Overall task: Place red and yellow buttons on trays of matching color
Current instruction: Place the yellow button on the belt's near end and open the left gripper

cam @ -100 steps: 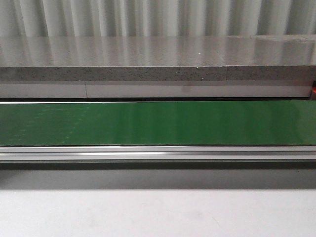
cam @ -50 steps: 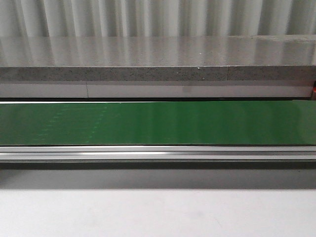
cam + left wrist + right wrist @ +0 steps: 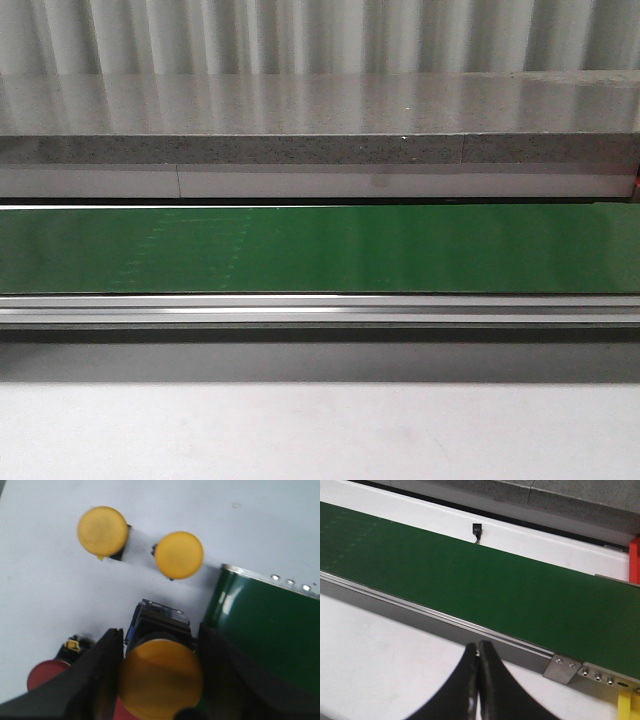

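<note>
White tabletop [image 3: 45, 580] fills most of the left wrist view, and a green conveyor belt [image 3: 320, 250] runs across the front view with a metal rail [image 3: 320, 310] along its near edge and a grey stone ledge [image 3: 320, 148] behind it. No arm or button shows in the front view.

In the left wrist view, the left gripper [image 3: 160, 680] has its fingers [image 3: 97, 675] clamped on a yellow button [image 3: 161, 677], one finger on each side of its black body. Two more yellow buttons lie loose on the white surface beyond it: one yellow button [image 3: 102, 531] farther off and another yellow button [image 3: 178, 554] just beside the rounded end of the belt. A red button [image 3: 46, 674] sits near the outer side of one finger, partly hidden. A red tray and a yellow tray are partly in view at the right edge of the right wrist view.

In the right wrist view, the right gripper [image 3: 478, 680] hangs over the white table just before the belt's rail, its fingers pressed together with nothing between them.
</note>
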